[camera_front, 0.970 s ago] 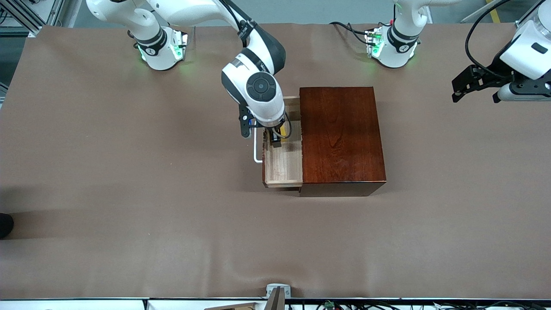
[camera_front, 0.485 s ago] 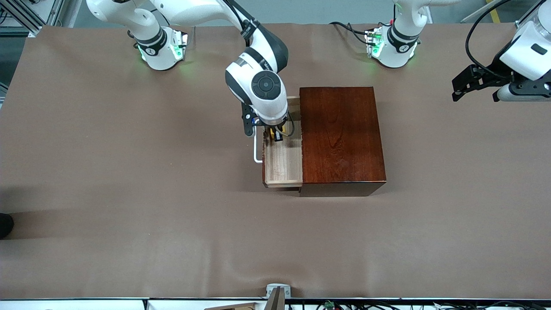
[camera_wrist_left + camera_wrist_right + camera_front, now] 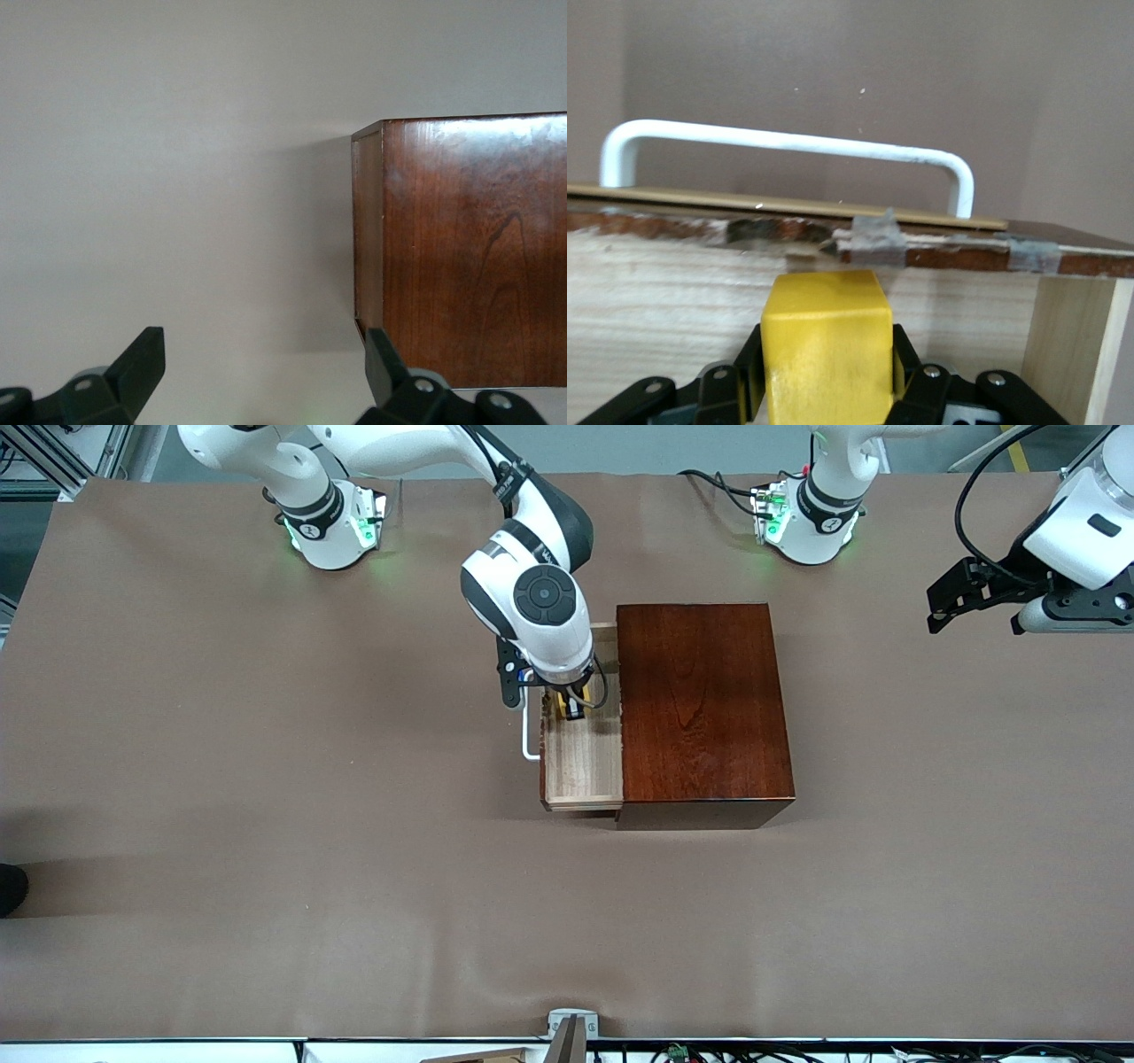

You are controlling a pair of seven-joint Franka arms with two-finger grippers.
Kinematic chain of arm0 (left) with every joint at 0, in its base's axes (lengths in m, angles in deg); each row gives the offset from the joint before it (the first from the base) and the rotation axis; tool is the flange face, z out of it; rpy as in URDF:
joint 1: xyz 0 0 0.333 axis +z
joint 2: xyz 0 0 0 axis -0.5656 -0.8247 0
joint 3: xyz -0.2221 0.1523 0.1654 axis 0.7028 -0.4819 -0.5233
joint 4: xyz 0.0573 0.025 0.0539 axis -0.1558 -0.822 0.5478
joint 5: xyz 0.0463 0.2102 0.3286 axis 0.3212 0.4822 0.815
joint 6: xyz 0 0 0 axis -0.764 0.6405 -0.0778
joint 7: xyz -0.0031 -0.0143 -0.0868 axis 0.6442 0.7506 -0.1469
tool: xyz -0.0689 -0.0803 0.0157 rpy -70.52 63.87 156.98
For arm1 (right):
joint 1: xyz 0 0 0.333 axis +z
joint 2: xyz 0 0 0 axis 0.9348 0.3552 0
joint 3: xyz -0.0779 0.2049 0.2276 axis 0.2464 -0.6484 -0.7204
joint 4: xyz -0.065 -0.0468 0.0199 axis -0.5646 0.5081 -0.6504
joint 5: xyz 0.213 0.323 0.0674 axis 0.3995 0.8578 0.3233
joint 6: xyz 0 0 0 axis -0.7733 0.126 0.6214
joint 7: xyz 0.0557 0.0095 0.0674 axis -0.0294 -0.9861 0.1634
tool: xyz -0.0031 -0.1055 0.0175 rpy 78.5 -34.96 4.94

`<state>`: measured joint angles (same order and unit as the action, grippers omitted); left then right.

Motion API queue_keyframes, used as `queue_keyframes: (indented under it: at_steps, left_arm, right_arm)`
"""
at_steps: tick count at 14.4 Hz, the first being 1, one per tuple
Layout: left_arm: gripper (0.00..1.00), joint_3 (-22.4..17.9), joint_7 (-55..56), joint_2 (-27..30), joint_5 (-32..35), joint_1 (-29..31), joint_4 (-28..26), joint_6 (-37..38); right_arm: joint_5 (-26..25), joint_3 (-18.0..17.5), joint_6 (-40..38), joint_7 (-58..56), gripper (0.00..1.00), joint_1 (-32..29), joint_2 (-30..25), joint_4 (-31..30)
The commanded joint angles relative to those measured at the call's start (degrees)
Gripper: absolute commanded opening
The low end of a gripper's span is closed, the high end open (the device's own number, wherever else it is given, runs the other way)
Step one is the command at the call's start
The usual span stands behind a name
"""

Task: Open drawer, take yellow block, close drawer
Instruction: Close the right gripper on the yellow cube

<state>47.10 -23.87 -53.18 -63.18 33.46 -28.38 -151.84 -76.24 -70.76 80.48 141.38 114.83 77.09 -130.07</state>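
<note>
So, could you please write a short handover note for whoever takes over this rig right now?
Right gripper: shut on the yellow block, inside the open drawer.
Left gripper: open, waiting in the air at the left arm's end of the table.
Drawer: pulled out of the wooden box toward the right arm's end, white handle free.
Done: drawer opened, block gripped.
Left: lift the block out of the drawer, then push the drawer shut.

Yellow block (image 3: 824, 341), white handle (image 3: 788, 146), reddish-brown box (image 3: 704, 700), brown table (image 3: 266, 779).
</note>
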Motion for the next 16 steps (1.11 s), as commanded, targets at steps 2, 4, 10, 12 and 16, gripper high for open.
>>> queue_keyframes:
  at_steps: [2,4,10,12,16]
  left_arm:
    - [1.0,1.42,0.07,-3.23,0.63,-0.33,3.93,0.47]
    - [1.0,3.87,1.91,-3.94,0.8,-0.33,4.11,0.47]
    - [1.0,11.34,12.0,-6.32,0.8,-1.04,4.2,0.47]
    - [1.0,14.06,15.79,-7.63,0.71,-1.12,4.2,0.47]
    - [1.0,17.33,23.7,-10.01,0.63,-2.7,4.2,-1.98]
  right_arm:
    - [0.03,-0.14,-1.48,0.55,0.11,-0.89,-0.48,2.09]
    - [-0.14,-0.14,-4.03,0.38,0.11,-1.95,-0.48,3.41]
    - [-0.05,-0.49,-8.86,-1.8,0.11,-4.41,-0.74,6.75]
    - [0.3,-0.58,-11.41,-2.7,0.1,-5.46,-1.01,8.24]
    - [1.09,-0.41,-12.91,-6.03,0.1,-6.7,-2.06,9.31]
